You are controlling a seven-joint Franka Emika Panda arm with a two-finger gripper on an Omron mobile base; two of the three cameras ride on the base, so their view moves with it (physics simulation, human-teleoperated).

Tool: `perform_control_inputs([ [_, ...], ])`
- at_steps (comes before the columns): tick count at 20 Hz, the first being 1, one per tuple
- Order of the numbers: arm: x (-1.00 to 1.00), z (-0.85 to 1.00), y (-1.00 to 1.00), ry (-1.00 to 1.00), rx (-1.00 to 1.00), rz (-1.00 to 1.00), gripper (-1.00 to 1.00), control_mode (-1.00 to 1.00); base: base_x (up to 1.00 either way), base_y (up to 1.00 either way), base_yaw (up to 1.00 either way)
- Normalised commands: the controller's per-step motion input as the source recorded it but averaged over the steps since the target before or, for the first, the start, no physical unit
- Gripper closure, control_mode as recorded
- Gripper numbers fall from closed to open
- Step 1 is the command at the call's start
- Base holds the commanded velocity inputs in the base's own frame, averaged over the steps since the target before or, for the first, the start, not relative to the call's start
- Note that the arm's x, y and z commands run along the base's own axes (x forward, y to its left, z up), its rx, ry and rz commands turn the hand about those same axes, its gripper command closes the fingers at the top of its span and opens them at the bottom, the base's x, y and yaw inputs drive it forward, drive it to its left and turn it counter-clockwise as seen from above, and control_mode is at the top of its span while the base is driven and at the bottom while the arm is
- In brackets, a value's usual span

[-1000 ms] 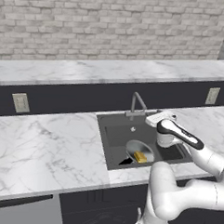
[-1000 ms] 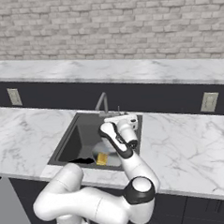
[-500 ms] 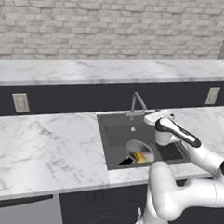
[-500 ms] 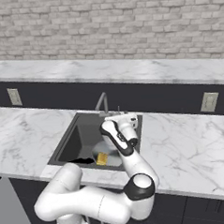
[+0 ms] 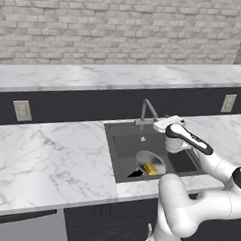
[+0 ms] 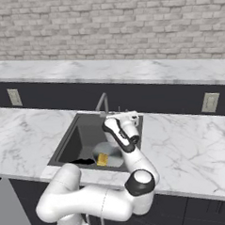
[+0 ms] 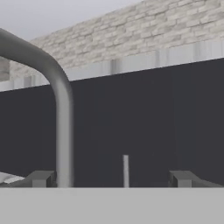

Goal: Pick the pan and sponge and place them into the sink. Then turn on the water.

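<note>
From the left base view, my arm reaches over the sink (image 5: 122,142), a dark square basin sunk into the white marble desk (image 5: 45,153). My gripper (image 5: 163,124) sits at the back rim, just beside the arched grey faucet (image 5: 148,110). The pan (image 5: 149,162) lies on the basin floor with the yellow sponge (image 5: 151,168) resting inside it, and its black handle (image 5: 135,173) points toward the front wall of the sink. Behind the desk a dark backsplash (image 5: 83,103) carries two pale outlets (image 5: 22,110), a raised marble ledge (image 5: 95,73) runs above it, and a light brick wall (image 5: 117,27) closes the room.

From the right base view, my gripper (image 6: 126,117) is again at the sink's (image 6: 71,140) back edge, to the right of the faucet (image 6: 102,102). The sponge (image 6: 102,159) lies on the pan (image 6: 106,151). The marble desk (image 6: 192,152) spreads wide on both sides.

In the hand view, my fingers (image 7: 40,178) stand well apart, gripping nothing. The faucet's (image 7: 60,109) curved pipe rises just inside the left one, and a thin grey upright lever (image 7: 125,170) stands between the two. Beyond lie the backsplash (image 7: 157,113), the ledge (image 7: 175,54) and the brick wall (image 7: 144,30).
</note>
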Motion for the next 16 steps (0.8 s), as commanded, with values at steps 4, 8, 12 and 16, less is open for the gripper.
perform_control_inputs([
  [4,0.23,-0.12,0.0,0.0,0.0,0.02,-1.0,-1.0,0.0,0.0,0.0],
  [8,0.24,-0.12,0.0,0.01,0.0,0.03,-1.0,-1.0,0.0,0.0,0.0],
  [12,0.24,-0.11,0.0,0.02,0.0,0.03,-1.0,-1.0,0.0,0.0,0.0],
  [16,0.21,-0.12,0.03,0.02,0.0,0.01,-1.0,-1.0,0.0,0.0,0.0],
])
